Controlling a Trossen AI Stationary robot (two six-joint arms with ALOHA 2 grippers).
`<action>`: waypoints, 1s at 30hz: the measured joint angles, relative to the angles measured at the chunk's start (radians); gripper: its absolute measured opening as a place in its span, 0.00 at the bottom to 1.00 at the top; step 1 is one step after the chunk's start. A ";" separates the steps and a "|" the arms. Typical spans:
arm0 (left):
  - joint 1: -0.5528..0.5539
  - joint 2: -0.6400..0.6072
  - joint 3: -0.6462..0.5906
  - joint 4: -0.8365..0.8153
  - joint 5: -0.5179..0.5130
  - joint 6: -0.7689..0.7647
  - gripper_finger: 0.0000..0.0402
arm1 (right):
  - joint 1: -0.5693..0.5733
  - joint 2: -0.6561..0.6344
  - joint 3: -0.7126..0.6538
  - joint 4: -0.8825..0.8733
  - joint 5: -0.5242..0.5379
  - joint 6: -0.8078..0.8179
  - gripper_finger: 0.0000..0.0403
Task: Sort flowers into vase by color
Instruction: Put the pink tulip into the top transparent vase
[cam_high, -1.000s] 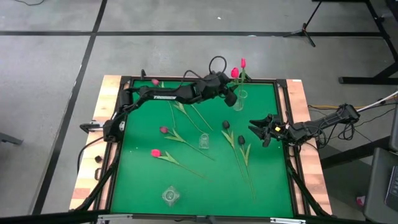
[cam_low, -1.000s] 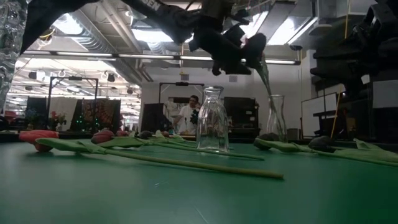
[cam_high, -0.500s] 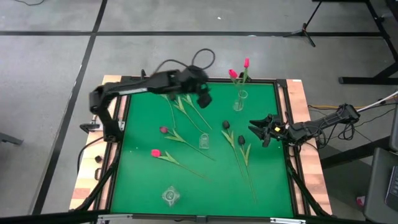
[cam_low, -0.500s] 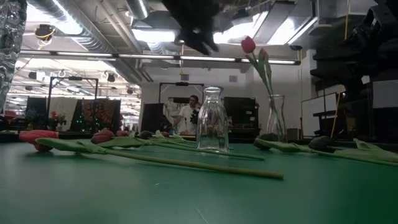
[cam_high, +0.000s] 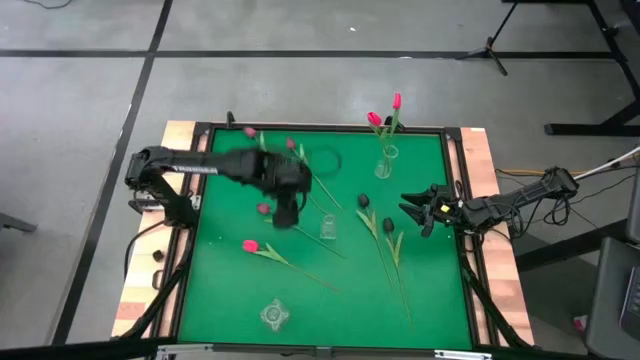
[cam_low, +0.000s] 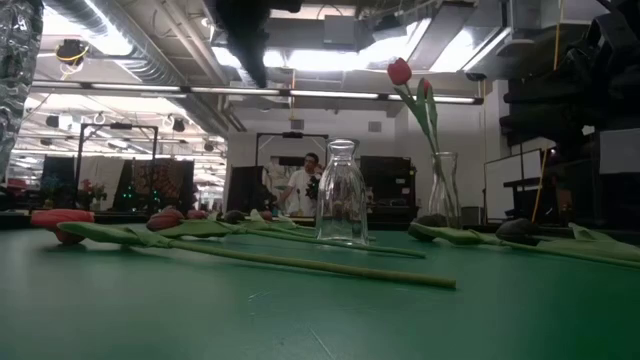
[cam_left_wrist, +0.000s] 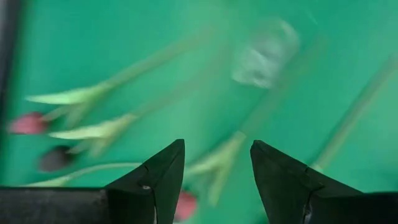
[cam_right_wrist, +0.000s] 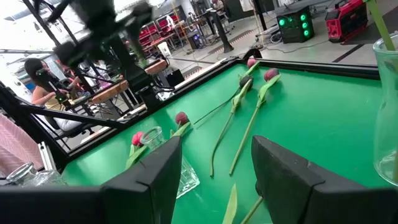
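Two pink-red flowers (cam_high: 386, 110) stand in the far glass vase (cam_high: 385, 162), their stems inside it. A second vase (cam_high: 327, 228) stands mid-table and a third (cam_high: 273, 315) near the front edge. More flowers lie flat on the green mat: a pink-red one (cam_high: 250, 245), a mauve one (cam_high: 263, 208) and two near-black ones (cam_high: 363, 200). My left gripper (cam_high: 286, 215) hangs open above the mauve flower, pointing steeply down, with nothing between its fingers (cam_left_wrist: 163, 174). My right gripper (cam_high: 412, 212) waits open and level at the table's right edge.
The mat is framed by a dark raised rim (cam_high: 320, 127) on a wooden table. Three further flowers (cam_high: 290, 145) lie near the far left corner. Stems cross the mat between the middle vase and the right gripper. People and equipment show in the room beyond the table.
My left gripper has swung away from the far vase toward the table's left and near side. It has tipped from nearly level to pointing steeply down. It now hangs over the lying flowers. The two pink-red flowers stay standing in the far vase.
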 joint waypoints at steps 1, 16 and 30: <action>-0.031 0.000 -0.022 0.003 0.000 -0.007 0.46 | 0.000 0.000 0.000 0.000 0.000 0.000 0.48; -0.340 0.000 -0.406 0.287 0.006 -0.097 0.46 | 0.000 0.000 0.000 0.001 -0.011 0.003 0.48; -0.355 0.001 -0.674 0.566 0.088 -0.073 0.46 | 0.000 0.000 0.000 0.002 -0.009 0.034 0.48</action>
